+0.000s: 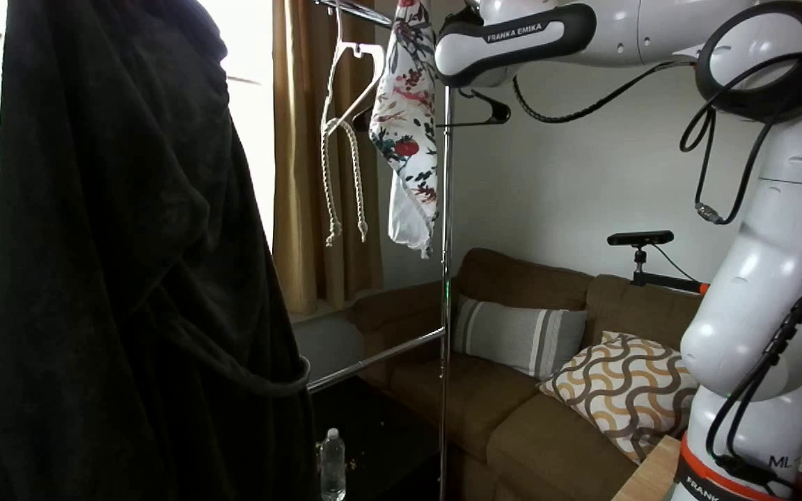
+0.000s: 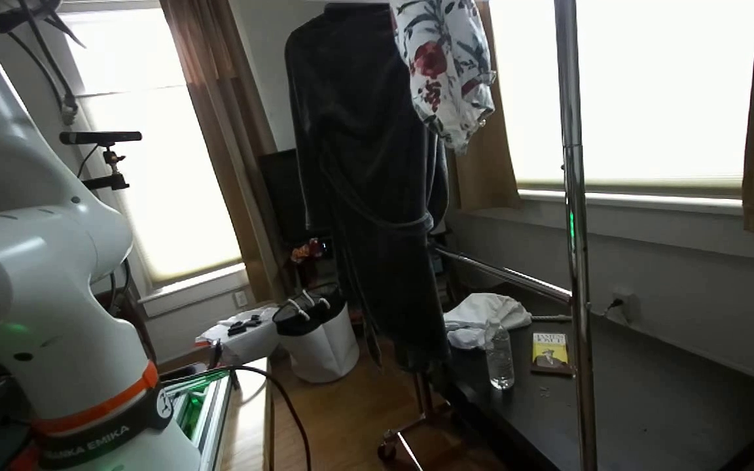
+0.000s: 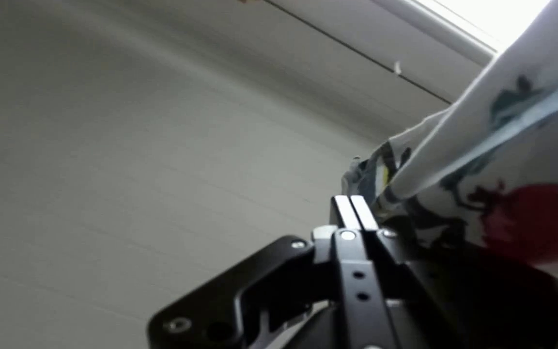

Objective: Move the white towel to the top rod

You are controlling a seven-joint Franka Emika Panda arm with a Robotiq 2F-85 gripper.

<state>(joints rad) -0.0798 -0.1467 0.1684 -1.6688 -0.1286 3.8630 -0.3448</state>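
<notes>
The white towel with a floral print (image 1: 411, 132) hangs in a narrow drape by the top rod (image 1: 366, 12). It rises past the rod to the upper frame edge. The towel also shows at the top of an exterior view (image 2: 446, 69) and at the right of the wrist view (image 3: 497, 203). My gripper (image 3: 354, 209) is shut, with a thin line between its fingers. The towel's folds converge at the fingertips, so it looks pinched there; the exact grip is partly hidden. Neither exterior view shows the fingers clearly.
White hanger (image 1: 349, 83) with braided cords and a black hanger (image 1: 491, 115) hang beside the towel. A dark robe (image 2: 364, 131) hangs further along. The rack's upright (image 1: 446, 278) and lower rod (image 1: 380, 356) stand below. A bottle (image 2: 499, 356) and book (image 2: 550, 353) rest on the dark table.
</notes>
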